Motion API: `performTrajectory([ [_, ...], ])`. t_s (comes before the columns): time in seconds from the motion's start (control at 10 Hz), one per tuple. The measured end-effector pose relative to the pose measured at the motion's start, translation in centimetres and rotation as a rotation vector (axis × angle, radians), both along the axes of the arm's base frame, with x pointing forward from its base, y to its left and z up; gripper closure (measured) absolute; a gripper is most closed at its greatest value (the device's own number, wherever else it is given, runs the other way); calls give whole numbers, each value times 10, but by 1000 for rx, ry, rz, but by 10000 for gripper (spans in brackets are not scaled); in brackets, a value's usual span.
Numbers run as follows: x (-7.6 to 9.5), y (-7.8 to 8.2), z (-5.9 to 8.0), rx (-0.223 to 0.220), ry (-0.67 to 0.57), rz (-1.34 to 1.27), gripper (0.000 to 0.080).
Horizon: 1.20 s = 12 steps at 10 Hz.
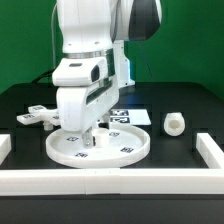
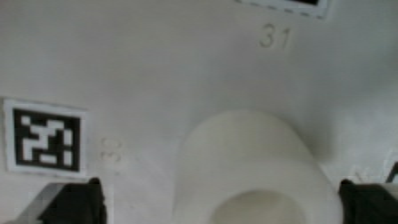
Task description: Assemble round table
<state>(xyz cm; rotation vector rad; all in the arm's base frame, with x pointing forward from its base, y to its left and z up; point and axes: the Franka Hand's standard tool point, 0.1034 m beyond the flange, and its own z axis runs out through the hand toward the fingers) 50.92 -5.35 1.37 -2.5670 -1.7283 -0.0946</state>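
Observation:
The large round disc point(image 1: 98, 146) lies flat on the black table at the front middle. My gripper point(image 1: 88, 134) is down over its middle. In the wrist view the disc point(image 2: 160, 70) fills the picture, with square tags and a raised round hub point(image 2: 249, 160). My gripper point(image 2: 228, 205) is open, its dark fingers point(image 2: 71, 203) standing on either side of the hub with a gap to it only on the wrist view's left. The cross-shaped foot point(image 1: 40, 116) lies at the exterior view's left. The short cylindrical post point(image 1: 174, 124) lies on its side at the exterior view's right.
The marker board point(image 1: 130, 116) lies behind the disc. White border walls run along the front point(image 1: 110, 180), the exterior view's right point(image 1: 211, 150) and the exterior view's left point(image 1: 4, 146).

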Motion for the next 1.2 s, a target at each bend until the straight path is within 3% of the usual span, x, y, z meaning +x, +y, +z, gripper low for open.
performTrajectory([
  [0.1, -1, 0, -1, 1, 4, -3, 150],
  [0.3, -1, 0, -1, 1, 4, -3, 382],
  [1.0, -1, 1, -1, 1, 5, -3, 393],
  [1.2, 16, 23, -1, 13, -4, 18, 392],
])
